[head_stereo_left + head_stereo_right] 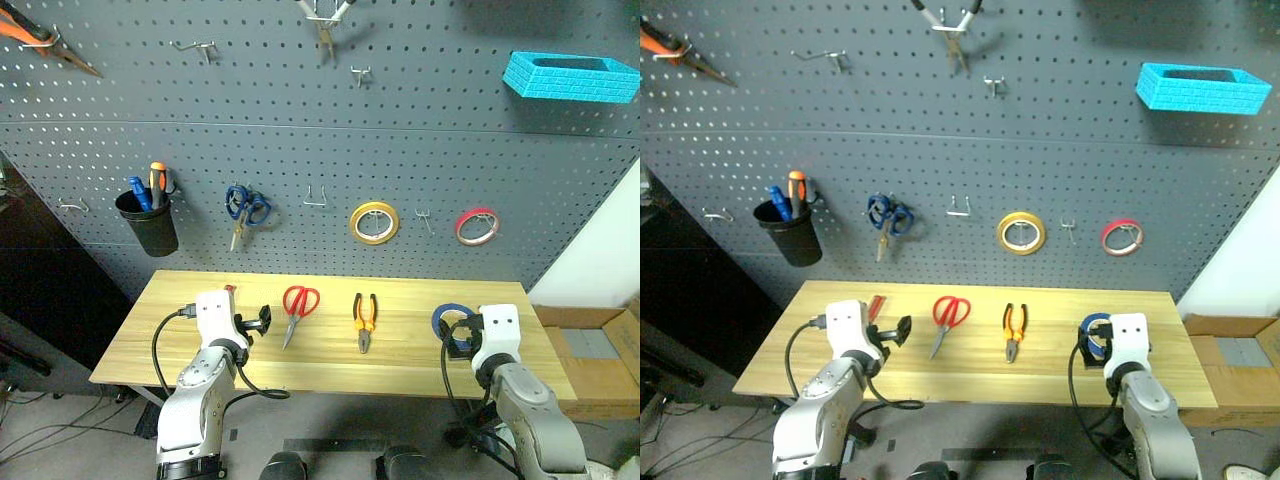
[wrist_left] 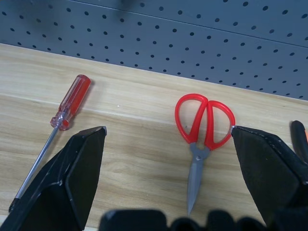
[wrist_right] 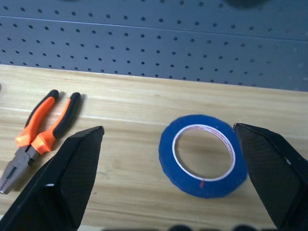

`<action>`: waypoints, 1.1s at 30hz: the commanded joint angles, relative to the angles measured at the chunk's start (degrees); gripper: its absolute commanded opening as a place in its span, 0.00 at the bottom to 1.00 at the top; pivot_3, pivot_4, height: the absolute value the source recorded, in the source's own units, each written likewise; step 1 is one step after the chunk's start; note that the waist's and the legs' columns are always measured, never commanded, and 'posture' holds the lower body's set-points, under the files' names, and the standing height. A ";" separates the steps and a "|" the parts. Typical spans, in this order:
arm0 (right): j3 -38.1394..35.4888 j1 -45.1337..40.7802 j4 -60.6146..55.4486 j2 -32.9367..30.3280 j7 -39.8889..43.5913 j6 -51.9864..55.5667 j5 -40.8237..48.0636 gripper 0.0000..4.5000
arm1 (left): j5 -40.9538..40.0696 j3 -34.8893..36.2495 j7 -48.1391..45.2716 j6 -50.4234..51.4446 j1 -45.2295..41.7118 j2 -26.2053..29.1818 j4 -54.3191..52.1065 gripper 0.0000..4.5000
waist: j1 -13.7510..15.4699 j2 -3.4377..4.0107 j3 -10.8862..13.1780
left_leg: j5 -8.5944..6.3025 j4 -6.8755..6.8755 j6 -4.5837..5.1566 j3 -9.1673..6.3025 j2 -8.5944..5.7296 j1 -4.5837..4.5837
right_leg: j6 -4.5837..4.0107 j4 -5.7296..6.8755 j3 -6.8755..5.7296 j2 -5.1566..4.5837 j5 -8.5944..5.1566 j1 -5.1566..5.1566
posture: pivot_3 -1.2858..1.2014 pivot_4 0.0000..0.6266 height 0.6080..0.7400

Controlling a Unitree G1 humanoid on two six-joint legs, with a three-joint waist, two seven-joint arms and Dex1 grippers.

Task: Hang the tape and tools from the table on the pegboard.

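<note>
On the table (image 1: pixel 330 375), four task items lie flat in a row along the wood-grain top: red-handled screwdriver (image 2: pixel 57 130) at the left end, red-handled scissors (image 1: pixel 297 310) beside it with blades pointing toward the near edge, orange-and-black pliers (image 1: pixel 365 320) in the middle, blue tape roll (image 3: pixel 203 155) at the right end. None of them touch one another. Left gripper (image 2: pixel 168 178) hovers above the tabletop, jaws spread wide and empty; in the left wrist view the screwdriver shaft runs along the outside of one finger and the scissors lie between the two fingers, nearer the other one. Right gripper (image 3: pixel 168 178) likewise hangs over the table, jaws fully released, nothing held; the blue roll sits between its fingers, the pliers beyond one of them. Behind the table, the pegboard (image 1: pixel 420 150) carries blue-handled scissors (image 1: pixel 244 212), a yellow tape ring (image 1: pixel 374 222), a red tape ring (image 1: pixel 477 226), a black cup (image 1: pixel 148 222) with two screwdrivers, and a blue basket (image 1: pixel 570 76). Several hooks on the board stand bare.
</note>
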 commanded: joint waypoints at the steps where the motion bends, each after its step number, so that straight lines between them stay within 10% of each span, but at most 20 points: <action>1: -0.27 -1.54 -1.16 -0.18 0.00 -1.41 -0.03 1.00 | -0.24 -1.08 -0.79 0.41 -0.93 1.11 -2.74 0.99 | 0.10 0.00 0.00 | 0.00 0.00 0.00 -0.01 0.00 0.00 | 0.00 0.00 0.00 0.00 0.00 0.00 | 0.56 0.00 1.00; 26: 0.27 1.15 -3.76 -1.48 0.79 0.72 -0.69 1.00 | -1.40 -1.89 0.04 2.11 0.20 0.23 -5.07 0.99 | 1.00 0.01 0.18 | -0.01 0.00 0.00 0.01 0.00 0.00 | -0.02 -0.02 0.01 0.00 -0.01 -0.02 | 0.55 0.06 1.00; 33: 0.95 -3.90 -1.03 -5.53 5.59 4.17 0.96 1.00 | -2.29 -11.47 -10.99 0.83 -4.09 4.83 -5.10 0.99 | 0.88 -0.07 1.47 | -0.01 0.02 0.00 0.01 0.00 -0.01 | -0.02 -0.04 0.01 -0.02 -0.01 -0.04 | 0.54 0.13 1.00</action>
